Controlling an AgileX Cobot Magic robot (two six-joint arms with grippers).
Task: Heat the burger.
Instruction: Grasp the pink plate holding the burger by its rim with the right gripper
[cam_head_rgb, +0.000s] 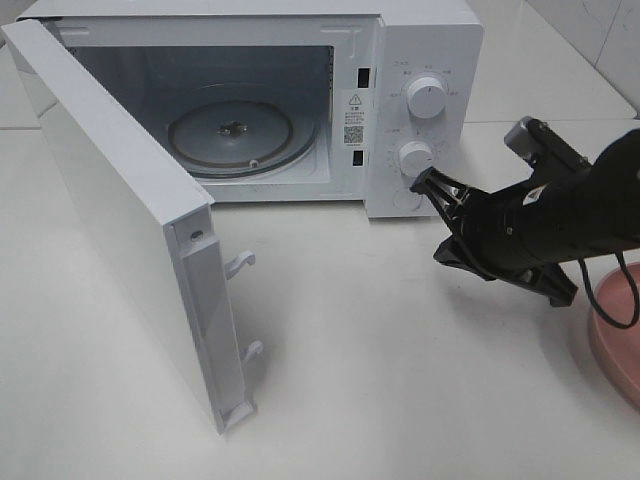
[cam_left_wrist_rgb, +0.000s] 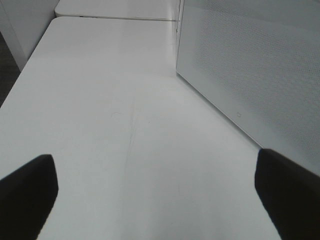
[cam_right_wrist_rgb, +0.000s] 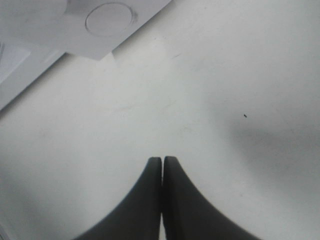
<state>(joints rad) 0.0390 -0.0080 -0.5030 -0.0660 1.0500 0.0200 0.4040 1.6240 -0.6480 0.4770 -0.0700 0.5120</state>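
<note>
Two grippers beside an open microwave; the burger cannot be seen in any view.
Farthest left, the left gripper hovers over the white table, jaws wide apart with nothing between them, and the outer face of the microwave door is beside it. The door stands swung fully out, baring the cavity with its glass turntable. Right of the cavity is the control panel with two round knobs, one above the other. The right gripper hangs above the table near the lower knob, jaws pressed together and empty. A pink plate sits at the far right edge, partly hidden by the arm.
</note>
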